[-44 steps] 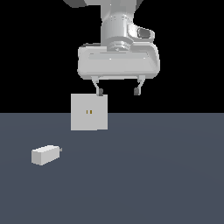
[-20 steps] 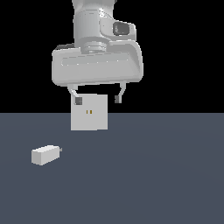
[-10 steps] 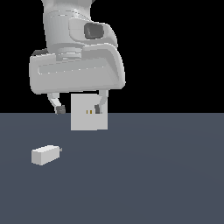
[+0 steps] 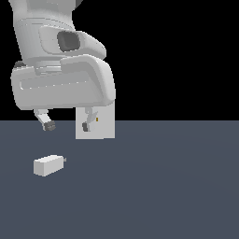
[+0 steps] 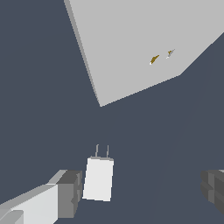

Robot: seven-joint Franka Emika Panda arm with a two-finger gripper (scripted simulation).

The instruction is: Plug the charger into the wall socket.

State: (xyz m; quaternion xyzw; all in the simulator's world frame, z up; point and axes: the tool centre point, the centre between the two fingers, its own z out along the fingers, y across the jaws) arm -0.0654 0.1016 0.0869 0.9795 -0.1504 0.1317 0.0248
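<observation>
Jaws (image 4: 66, 126): spread open, holding nothing, hanging above the table (image 4: 163, 186).
Charger (image 4: 48, 165): lying on the table, near left, prongs pointing to the exterior view's right.
Socket (image 4: 103, 126): upright, farther back, partly behind the jaws.

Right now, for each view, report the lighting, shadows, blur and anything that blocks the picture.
Exterior view: flat even light, no cast shadows, sharp; the large white tool hides much of the upright white square socket plate, and the small white rectangular charger block is unobstructed. Wrist view: sharp, no glare; plate edges look jagged, and the grey prongs are thin but legible.
</observation>
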